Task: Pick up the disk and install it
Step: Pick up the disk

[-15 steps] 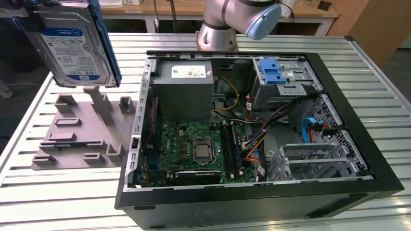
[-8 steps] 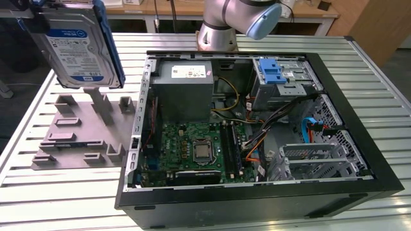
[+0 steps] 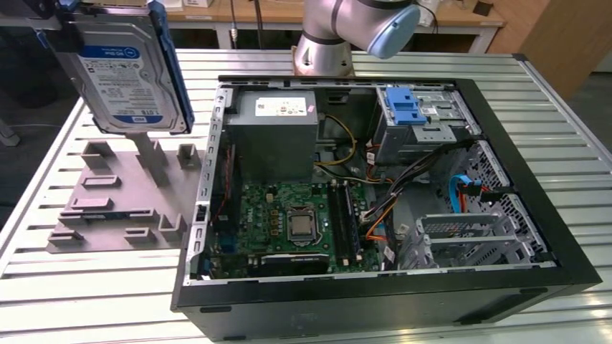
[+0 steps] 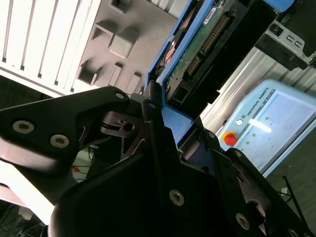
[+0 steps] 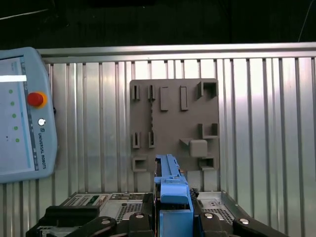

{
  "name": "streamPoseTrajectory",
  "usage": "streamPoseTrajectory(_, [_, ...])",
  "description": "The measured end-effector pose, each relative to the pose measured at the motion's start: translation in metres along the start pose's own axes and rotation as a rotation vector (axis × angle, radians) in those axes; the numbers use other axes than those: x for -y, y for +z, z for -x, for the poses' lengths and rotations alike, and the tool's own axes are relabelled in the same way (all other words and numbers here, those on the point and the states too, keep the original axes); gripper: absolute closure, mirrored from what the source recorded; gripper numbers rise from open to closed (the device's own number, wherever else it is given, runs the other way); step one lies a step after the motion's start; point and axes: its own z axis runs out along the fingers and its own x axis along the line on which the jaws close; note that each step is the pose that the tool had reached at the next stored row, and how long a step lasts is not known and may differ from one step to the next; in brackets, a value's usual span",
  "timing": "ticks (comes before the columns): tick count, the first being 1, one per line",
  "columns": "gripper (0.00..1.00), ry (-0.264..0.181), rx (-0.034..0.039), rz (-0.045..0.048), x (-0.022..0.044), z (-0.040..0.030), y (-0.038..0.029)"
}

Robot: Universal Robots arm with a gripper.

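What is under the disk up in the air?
Below the disk lies the grey plate with slots and blocks, on the slatted metal table. In the first wrist view the disk's blue frame hides part of the plate's edge.

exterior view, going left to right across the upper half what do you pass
the disk, held up in the air → grey metal box with a white sticker → silver cage with a blue latch. The grey fixture plate lies below the disk, so it is left out of the order.
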Motion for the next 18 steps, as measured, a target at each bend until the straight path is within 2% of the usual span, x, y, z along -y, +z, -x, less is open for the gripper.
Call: streamPoseTrajectory(18, [0.64,0.0,0.0,0.0,0.0228,-0.0062,0.0008])
